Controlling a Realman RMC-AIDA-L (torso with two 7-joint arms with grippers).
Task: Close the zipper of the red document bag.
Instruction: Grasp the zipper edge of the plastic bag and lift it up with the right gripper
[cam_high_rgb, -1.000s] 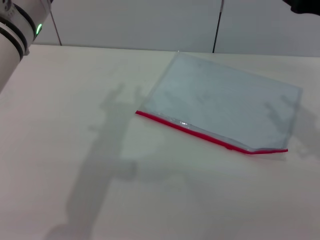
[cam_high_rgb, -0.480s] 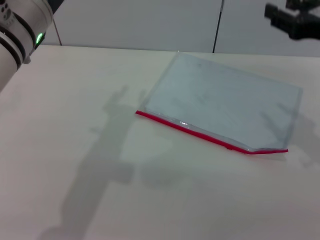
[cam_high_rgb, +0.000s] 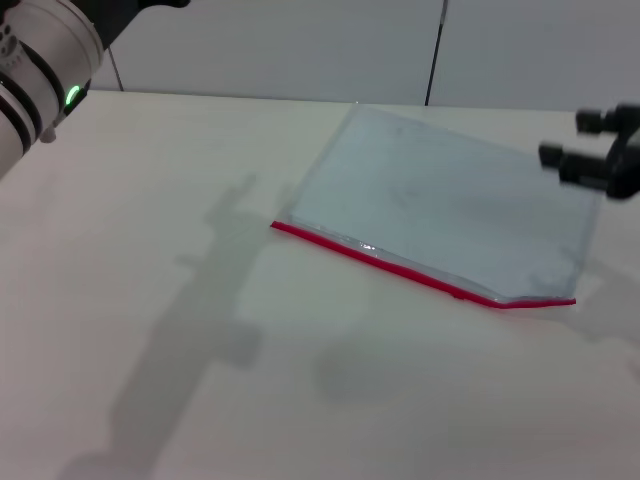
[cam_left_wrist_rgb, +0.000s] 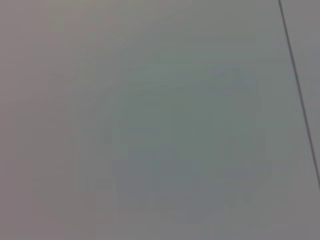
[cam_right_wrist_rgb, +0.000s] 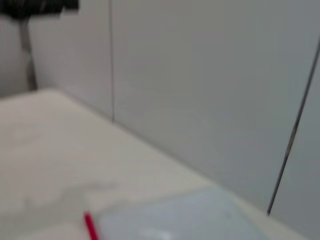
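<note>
On the white table (cam_high_rgb: 150, 300), head view: the red document bag (cam_high_rgb: 450, 200), a flat rectangular translucent pale blue-grey plastic pouch, lies flat, set at an angle. The zipper (cam_high_rgb: 400, 265), a thin bright red strip, runs along the bag's long edge nearest the robot; its slider is too small to pick out. The bag's right-hand corner at the zipper end kinks slightly.

The right gripper (cam_high_rgb: 585, 150), black, hangs in the air above the bag's right short edge, not touching it. Two dark fingertips show side by side with a gap between them, so the pincer reads as released and holds nothing. Its shadow falls on the bag's right part.

The left arm (cam_high_rgb: 40, 75), white with black bands and a green light, sits well to the left of the bag, up at the frame corner. Cannot tell how its gripper stands.

Left wrist view: only a plain grey wall panel (cam_left_wrist_rgb: 150, 125) with one dark seam. No bag visible.

Right wrist view: the bag's far left corner (cam_right_wrist_rgb: 200, 220) and the zipper's end (cam_right_wrist_rgb: 90, 226) show low down, lying on the table, with grey wall panels beyond the bag.
</note>
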